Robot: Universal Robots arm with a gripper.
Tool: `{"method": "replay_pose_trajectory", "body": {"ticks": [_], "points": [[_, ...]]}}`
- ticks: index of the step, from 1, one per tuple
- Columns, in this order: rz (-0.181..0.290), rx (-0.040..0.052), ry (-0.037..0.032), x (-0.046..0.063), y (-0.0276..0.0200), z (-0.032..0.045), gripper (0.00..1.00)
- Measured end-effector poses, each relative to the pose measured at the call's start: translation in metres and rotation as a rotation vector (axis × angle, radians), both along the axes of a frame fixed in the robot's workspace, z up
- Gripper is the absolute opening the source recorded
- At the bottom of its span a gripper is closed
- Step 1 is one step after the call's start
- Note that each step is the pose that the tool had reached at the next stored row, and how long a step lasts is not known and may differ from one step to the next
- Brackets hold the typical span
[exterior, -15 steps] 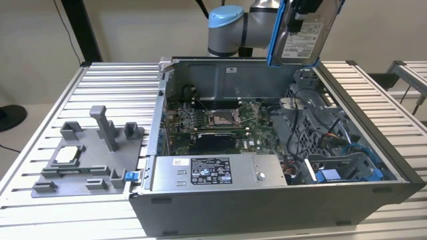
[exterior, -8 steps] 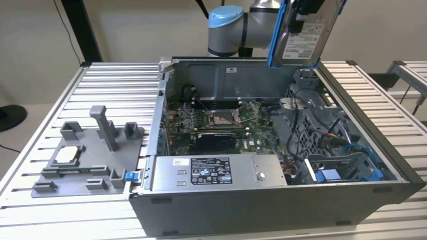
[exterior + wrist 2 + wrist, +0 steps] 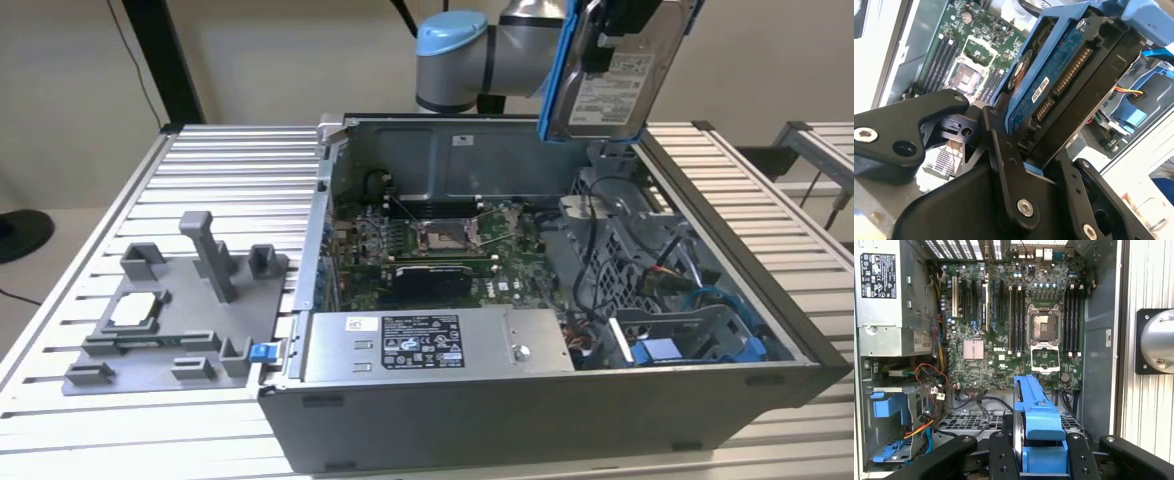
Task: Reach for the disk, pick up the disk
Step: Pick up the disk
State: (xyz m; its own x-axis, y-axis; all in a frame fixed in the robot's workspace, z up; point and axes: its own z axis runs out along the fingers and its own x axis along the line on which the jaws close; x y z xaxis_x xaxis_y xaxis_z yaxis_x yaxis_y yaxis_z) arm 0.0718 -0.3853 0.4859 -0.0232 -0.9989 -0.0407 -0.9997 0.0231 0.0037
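We are counting one disk (image 3: 617, 72), one gripper (image 3: 1046, 167) and one open computer case (image 3: 747, 385). Inside the case we are seeing one motherboard (image 3: 1004, 335) with one empty processor socket (image 3: 1044, 325), and one grey power supply box (image 3: 427, 345). On the slatted table (image 3: 214, 170) we are finding one grey fixture tray (image 3: 174, 330) and one small square chip (image 3: 134, 310) lying on it. We are also counting one robot arm (image 3: 467, 55).

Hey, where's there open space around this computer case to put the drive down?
Bare ribbed table lies behind the grey fixture, at the exterior view's left of the case. Another bare strip runs along the case's other side. Inside the case it is crowded with board, cables and cages. The tool holds the disk above the case.
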Motion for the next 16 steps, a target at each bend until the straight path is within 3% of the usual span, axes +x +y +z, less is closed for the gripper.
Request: {"method": "replay_pose_trajectory", "body": {"ticks": [16], "points": [[0.0,0.0001,0.0,0.0,-0.022,-0.0009,0.0]]}}
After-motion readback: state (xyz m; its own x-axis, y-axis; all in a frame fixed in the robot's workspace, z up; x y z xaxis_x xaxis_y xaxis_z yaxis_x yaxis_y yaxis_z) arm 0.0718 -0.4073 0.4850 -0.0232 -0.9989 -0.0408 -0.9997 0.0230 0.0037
